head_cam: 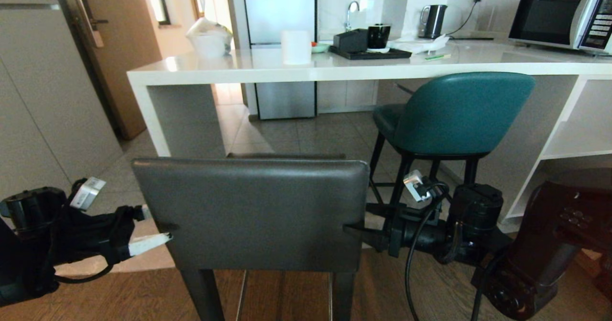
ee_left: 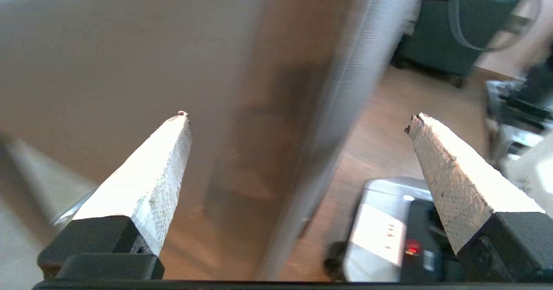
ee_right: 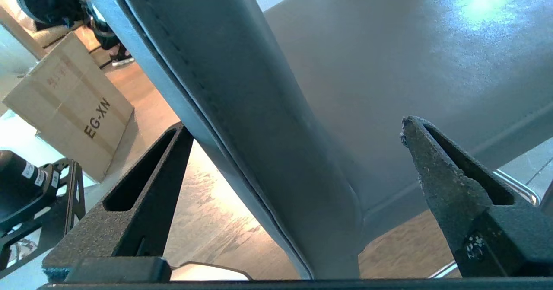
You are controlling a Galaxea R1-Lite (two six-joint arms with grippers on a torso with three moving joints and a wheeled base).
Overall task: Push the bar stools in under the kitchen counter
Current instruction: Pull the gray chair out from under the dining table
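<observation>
At the left edge of the grey stool's back (head_cam: 248,211), the left gripper (head_cam: 155,232) has its jaws spread wide astride the edge. The stool stands clear of the white tabletop (head_cam: 306,65). At its right edge the right gripper (head_cam: 356,232) straddles it likewise, jaws wide. Further right the teal stool (head_cam: 459,113) sits partly tucked under, with white shelving (head_cam: 573,139) beside it.

Home kitchen: counter (head_cam: 229,67); microwave (head_cam: 559,15); kettle (head_cam: 434,20); sink tap (head_cam: 351,12).
</observation>
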